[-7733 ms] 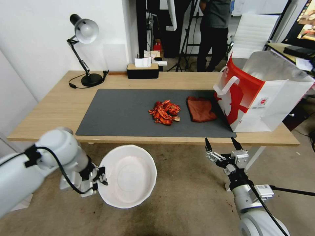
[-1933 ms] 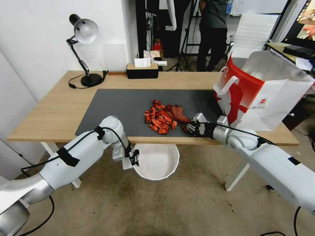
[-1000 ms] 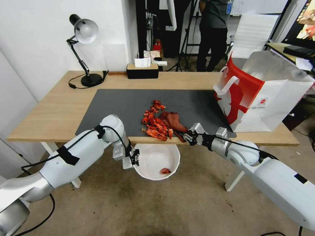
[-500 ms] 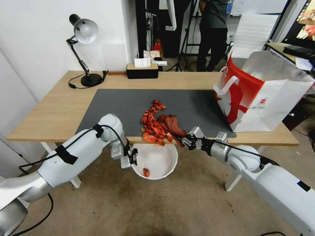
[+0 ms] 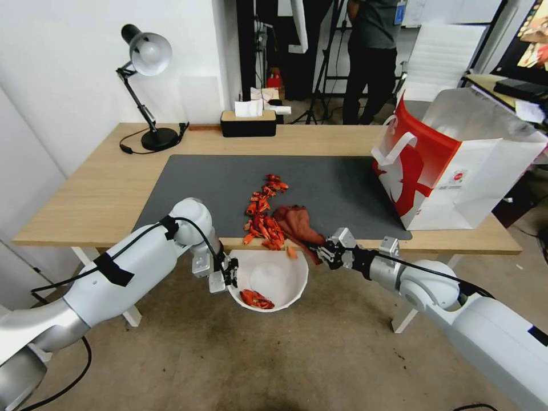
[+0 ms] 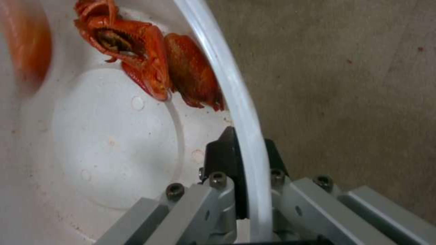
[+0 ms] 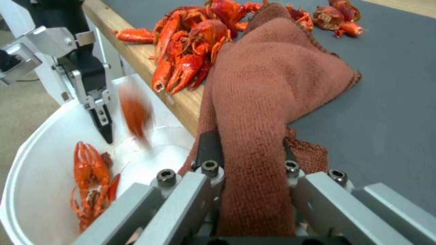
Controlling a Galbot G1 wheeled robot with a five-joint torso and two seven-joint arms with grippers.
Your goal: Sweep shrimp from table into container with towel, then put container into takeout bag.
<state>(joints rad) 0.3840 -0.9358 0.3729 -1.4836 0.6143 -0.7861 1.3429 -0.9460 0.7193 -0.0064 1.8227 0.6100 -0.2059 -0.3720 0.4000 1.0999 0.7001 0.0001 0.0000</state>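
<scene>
Held below the near edge of the table (image 5: 85, 194) by the left gripper (image 5: 230, 272), fingers clamped on its rim, one inside and one outside: the container (image 5: 291, 285), white and round, just under the wood. Seen pinched between the dark fingertips in the left wrist view, the same rim (image 6: 236, 102). Lay already in the bowl against its wall, a few shrimp (image 5: 255, 298), red and glossy. Caught in mid-air between table edge and bowl, one blurred piece (image 5: 291, 252). Remained on the dark grey mat (image 5: 188, 200), a trail of shrimp (image 5: 264, 212) running from mid-mat to the very edge, the nearest claws hanging over the wood above the bowl. Gripped in the right gripper (image 5: 329, 252), jaws closed on a bunched fold, the rust-red towel (image 5: 297, 224), draped from the mat over the table edge and touching the shrimp on its left side. Filled the space between the fingers in the right wrist view, that towel (image 7: 263, 112), with the pile (image 7: 190, 61) pressed beside it. Stood upright at the right end of the table, well apart from the bowl, the takeout bag (image 5: 456, 165), mouth open, foil lining showing. Stood at the far edge, a desk lamp (image 5: 145, 85) and a tissue box (image 5: 248, 121).
</scene>
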